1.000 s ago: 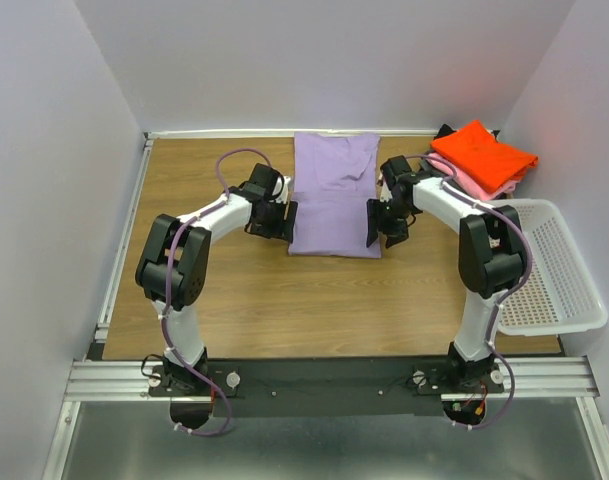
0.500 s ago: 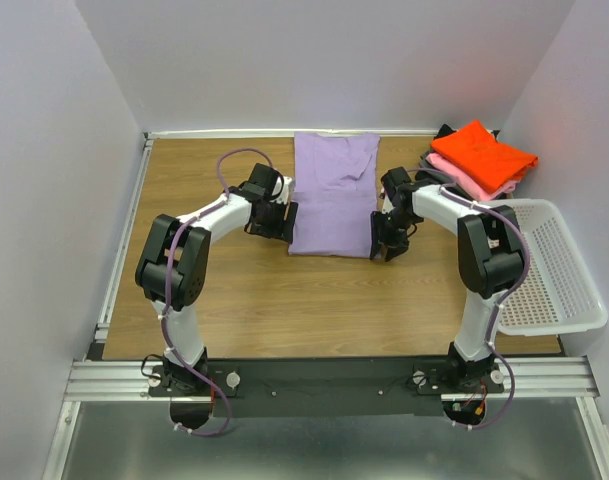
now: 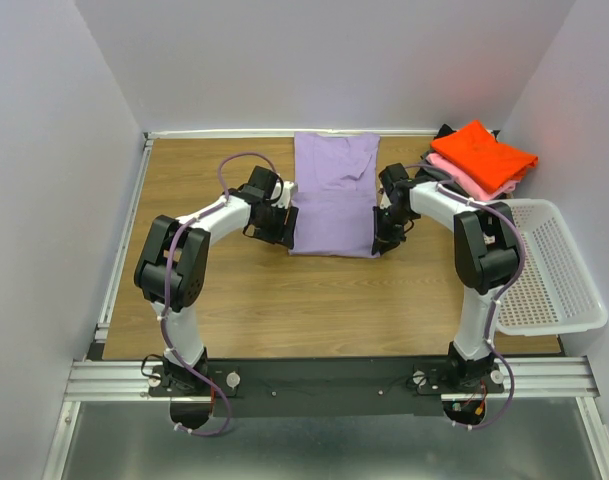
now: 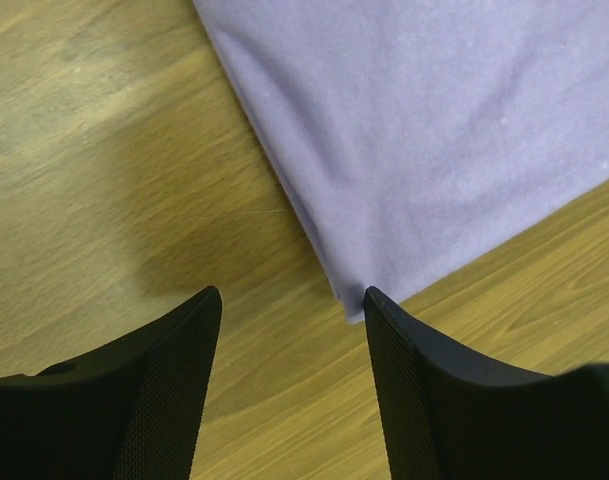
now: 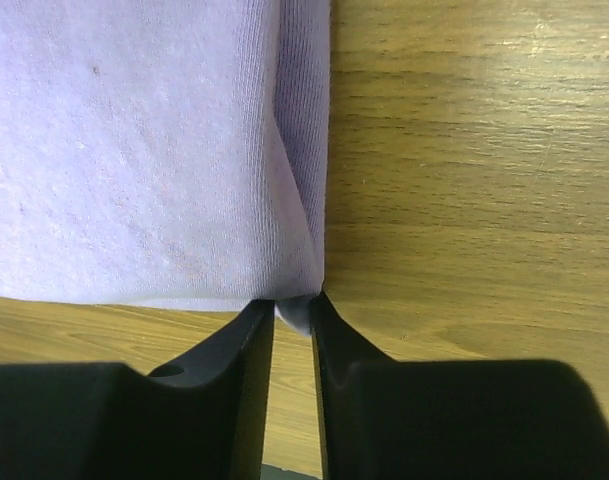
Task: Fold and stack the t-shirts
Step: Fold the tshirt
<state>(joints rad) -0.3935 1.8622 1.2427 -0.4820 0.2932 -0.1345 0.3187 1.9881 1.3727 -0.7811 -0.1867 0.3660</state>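
Observation:
The lavender t-shirt (image 3: 333,195) lies folded into a long strip on the table, running from the back wall toward me. My left gripper (image 3: 281,228) is open at the strip's near left corner; in the left wrist view its fingers (image 4: 154,390) straddle bare wood, with the cloth corner (image 4: 356,300) touching the right finger. My right gripper (image 3: 379,240) is shut on the near right corner, and the pinched cloth (image 5: 296,312) shows between its fingers. A stack of folded shirts, orange-red (image 3: 484,153) over pink (image 3: 462,178) over a dark one, sits at the back right.
A white mesh basket (image 3: 549,265) stands at the right edge of the table. Walls close in the back and both sides. A metal rail (image 3: 124,230) runs along the table's left edge.
My right gripper has lowered slightly at the shirt's near right corner and shut on it. My left gripper has edged slightly toward the near left corner.

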